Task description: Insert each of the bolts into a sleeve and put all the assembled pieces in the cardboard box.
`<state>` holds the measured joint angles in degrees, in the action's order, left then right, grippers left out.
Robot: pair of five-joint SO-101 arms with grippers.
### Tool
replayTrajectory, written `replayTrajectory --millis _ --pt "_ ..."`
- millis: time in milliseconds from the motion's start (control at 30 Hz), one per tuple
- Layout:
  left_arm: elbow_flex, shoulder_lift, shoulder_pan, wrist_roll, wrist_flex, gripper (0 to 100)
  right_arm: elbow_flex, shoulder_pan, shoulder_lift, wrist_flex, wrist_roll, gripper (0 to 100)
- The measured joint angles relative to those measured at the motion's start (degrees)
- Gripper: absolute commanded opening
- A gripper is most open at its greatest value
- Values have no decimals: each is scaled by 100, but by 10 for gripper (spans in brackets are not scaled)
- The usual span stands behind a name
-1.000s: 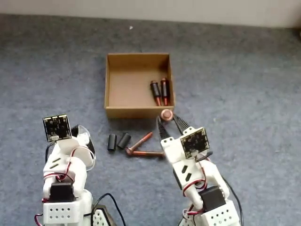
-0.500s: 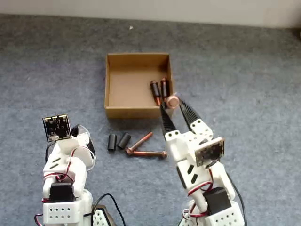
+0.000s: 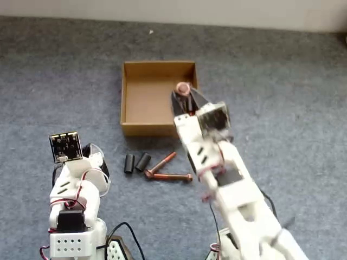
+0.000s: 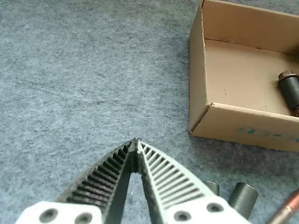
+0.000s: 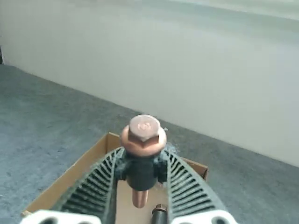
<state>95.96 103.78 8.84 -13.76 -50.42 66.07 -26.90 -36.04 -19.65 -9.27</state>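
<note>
Over the right part of the open brown cardboard box (image 3: pixel 157 63), the right gripper (image 3: pixel 183 95) pinched an assembled piece (image 3: pixel 183 88): a copper hex-head bolt pushed thru a short black cylindrical sleeve. Its ribbed black fingers (image 5: pixel 105 182) pressed the sleeve from both sides, w/ the bolt head facing up toward the high camera & the shank tip poking out of the sleeve's far end. Under it, on the box floor near the right wall, lay two more bolt-and-sleeve pieces (image 5: pixel 160 212).

The left gripper (image 4: pixel 136 142) sat low over the grey carpet (image 3: pixel 282 81), fingers pressed together w/ nothing btwn them, apart from the box's near left corner.

On the carpet just in front of the box stood two loose black sleeves (image 3: pixel 129 163) (image 3: pixel 143 161) side by side. Just right of them lay two loose copper bolts (image 3: pixel 161 163) (image 3: pixel 172 176), meeting in a V at the sleeve end.
</note>
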Motion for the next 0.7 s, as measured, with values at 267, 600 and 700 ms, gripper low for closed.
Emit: replayTrajectory --millis 267,600,700 --pt "0 0 0 0 0 6 -1477 0 2989 -202 0 6" --pt "0 0 0 0 0 6 -2549 0 4281 721 0 9" --pt "0 0 0 0 0 6 -2919 0 4281 1574 0 74"
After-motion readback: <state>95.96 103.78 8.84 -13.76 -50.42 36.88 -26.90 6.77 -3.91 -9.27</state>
